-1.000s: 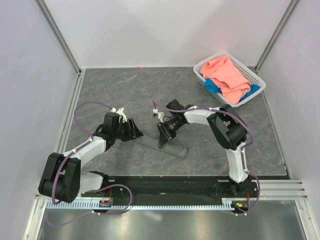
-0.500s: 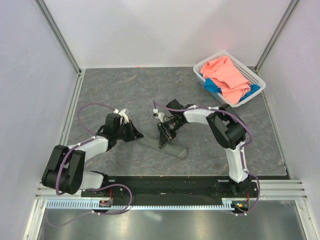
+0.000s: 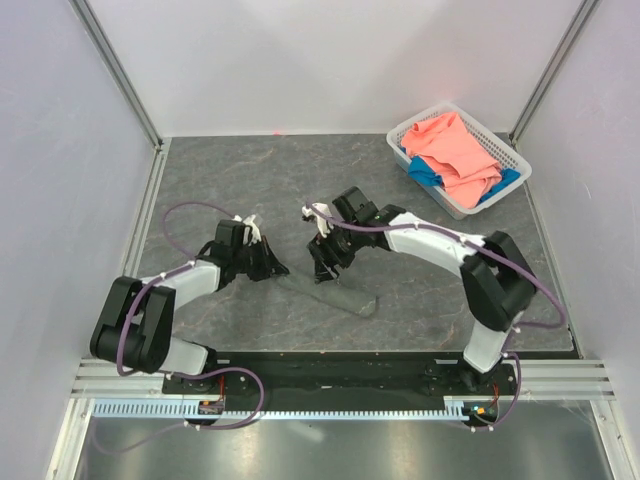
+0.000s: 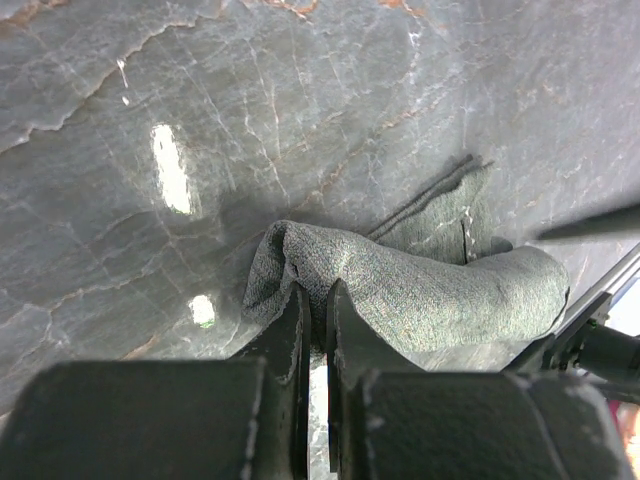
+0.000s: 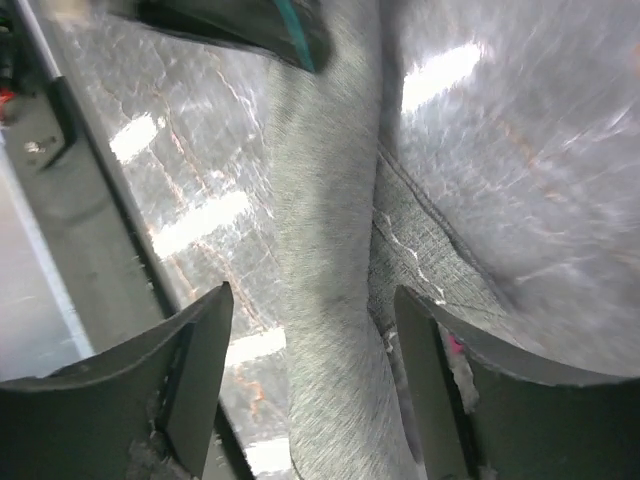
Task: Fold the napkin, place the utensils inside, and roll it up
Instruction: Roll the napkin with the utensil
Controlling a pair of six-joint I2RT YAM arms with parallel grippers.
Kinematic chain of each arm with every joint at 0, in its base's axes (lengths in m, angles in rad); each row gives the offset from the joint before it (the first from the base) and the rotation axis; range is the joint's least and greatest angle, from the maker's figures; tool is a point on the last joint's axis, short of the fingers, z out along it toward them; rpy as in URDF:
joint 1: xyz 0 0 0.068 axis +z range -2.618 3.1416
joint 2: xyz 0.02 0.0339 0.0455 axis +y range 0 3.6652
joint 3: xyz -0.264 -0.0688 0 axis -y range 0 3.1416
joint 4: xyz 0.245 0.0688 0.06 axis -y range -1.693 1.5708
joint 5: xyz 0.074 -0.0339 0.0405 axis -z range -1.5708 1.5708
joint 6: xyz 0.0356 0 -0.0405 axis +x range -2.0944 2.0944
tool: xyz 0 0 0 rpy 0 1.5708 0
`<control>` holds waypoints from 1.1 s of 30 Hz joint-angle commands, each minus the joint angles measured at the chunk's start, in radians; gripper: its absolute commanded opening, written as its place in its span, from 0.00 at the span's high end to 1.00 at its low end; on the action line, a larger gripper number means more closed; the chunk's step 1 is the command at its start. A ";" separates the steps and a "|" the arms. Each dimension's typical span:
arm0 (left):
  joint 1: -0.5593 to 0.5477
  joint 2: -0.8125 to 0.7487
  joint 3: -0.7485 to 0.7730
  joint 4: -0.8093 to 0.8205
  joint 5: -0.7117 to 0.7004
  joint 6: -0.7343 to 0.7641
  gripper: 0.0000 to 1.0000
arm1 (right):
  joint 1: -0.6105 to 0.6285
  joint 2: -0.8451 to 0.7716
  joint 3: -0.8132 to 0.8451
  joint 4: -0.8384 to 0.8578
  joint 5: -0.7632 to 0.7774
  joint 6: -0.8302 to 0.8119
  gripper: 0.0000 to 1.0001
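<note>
Nearest you, the thin dark grey cloth napkin (image 3: pixel 335 293) lies as a slim roll slanting across the dark marbled counter (image 3: pixel 250 180), one end reaching toward the arm bases and the other running up to the left end effector (image 3: pixel 268 268). That end effector is clenched, its two fingers almost together, and in the left wrist view they appear to pinch the folded end of the roll right at their tips. The fork and chopsticks do not show anywhere, so you cannot confirm from here that they sit inside. The right end effector (image 3: pixel 325 265) hangs released above the middle of the roll, its fingers spread wide with the cloth passing between and beneath them, touching neither. To finish well, keep the left pinch shallow and firm so the end cannot unwind, and bring the right fingers down square to the roll before you press or turn it. A loose flap beside the roll could catch, so watch it. Far beyond the right end effector, a white plastic basket (image 3: pixel 505 150) holds a salmon-pink cloth (image 3: pixel 455 150) and a blue cloth (image 3: pixel 425 172).
</note>
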 commanded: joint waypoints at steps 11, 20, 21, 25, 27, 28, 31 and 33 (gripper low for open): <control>-0.002 0.093 0.139 -0.222 0.035 0.000 0.98 | 0.352 -0.177 -0.245 0.297 0.708 -0.160 0.24; -0.002 0.110 0.156 -0.225 0.061 0.010 0.98 | 0.365 -0.077 -0.230 0.291 0.732 -0.192 0.33; -0.002 0.110 0.157 -0.226 0.064 0.011 0.98 | 0.366 -0.071 -0.228 0.290 0.743 -0.194 0.34; -0.002 0.116 0.163 -0.226 0.078 0.020 0.98 | 0.362 -0.048 -0.219 0.285 0.789 -0.204 0.36; -0.002 0.119 0.168 -0.226 0.081 0.022 0.98 | 0.359 -0.043 -0.216 0.288 0.795 -0.211 0.36; -0.002 0.121 0.168 -0.226 0.084 0.025 0.98 | 0.357 -0.042 -0.212 0.287 0.797 -0.212 0.37; -0.002 0.121 0.172 -0.226 0.085 0.028 0.91 | 0.337 -0.028 -0.207 0.285 0.786 -0.217 0.40; -0.002 0.115 0.177 -0.226 0.085 0.029 0.85 | 0.320 -0.019 -0.205 0.281 0.764 -0.218 0.44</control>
